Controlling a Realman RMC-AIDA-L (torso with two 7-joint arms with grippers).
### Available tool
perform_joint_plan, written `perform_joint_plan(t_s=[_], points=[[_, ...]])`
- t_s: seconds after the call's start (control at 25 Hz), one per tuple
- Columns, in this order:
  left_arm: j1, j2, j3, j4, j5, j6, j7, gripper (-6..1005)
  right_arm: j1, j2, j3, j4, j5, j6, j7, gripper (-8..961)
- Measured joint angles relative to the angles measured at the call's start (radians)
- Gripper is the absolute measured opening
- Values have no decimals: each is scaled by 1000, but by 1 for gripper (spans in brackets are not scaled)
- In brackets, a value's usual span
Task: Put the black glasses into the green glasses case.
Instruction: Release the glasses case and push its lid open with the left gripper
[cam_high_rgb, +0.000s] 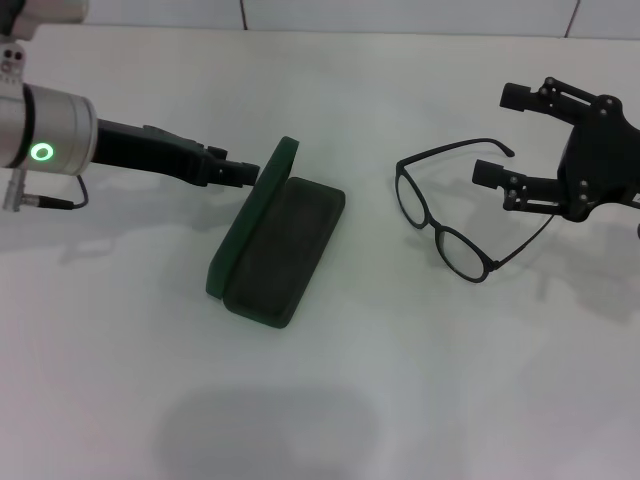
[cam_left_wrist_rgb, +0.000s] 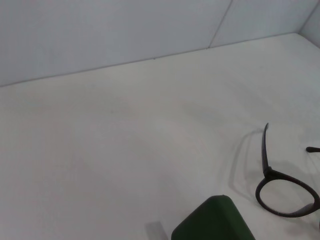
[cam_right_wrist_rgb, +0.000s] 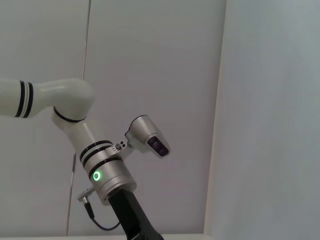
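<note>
White tabletop (cam_high_rgb: 400, 400) is filling the head view, and you are looking down at it from above. At about nine o'clock, your left gripper (cam_high_rgb: 240, 174) is reaching in low, its tip right against the raised lid of the green glasses case (cam_high_rgb: 280, 248); whether its fingers are parted or closed I cannot tell. The case is sitting just left of centre, hinged open, with the lid standing up on its left side and the dark lining facing upward. Moving toward three o'clock, the black glasses (cam_high_rgb: 450, 215) are lying well apart from the case, lenses toward it, temple arms unfolded and pointing right. At three o'clock your right gripper (cam_high_rgb: 505, 135) is hovering with its jaws spread wide well above the table, gripping nothing.

In my judgement, you are still at the case: your left gripper is closing in on its lid. Next you are needing to close your left gripper on the lid, then lift the thin frame, carry it leftward, and lower it into the lining.
</note>
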Motion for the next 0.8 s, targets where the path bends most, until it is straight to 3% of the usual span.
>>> perform_joint_plan(t_s=[0.32,0.8], points=[[0,-6,9,-3,7,13,-5,515,3,0,0,-1,-11,-2,0,854],[-9,-5,1,-3,-16,46,1,521,4,2,-1,-1,-15,3,-5,854]])
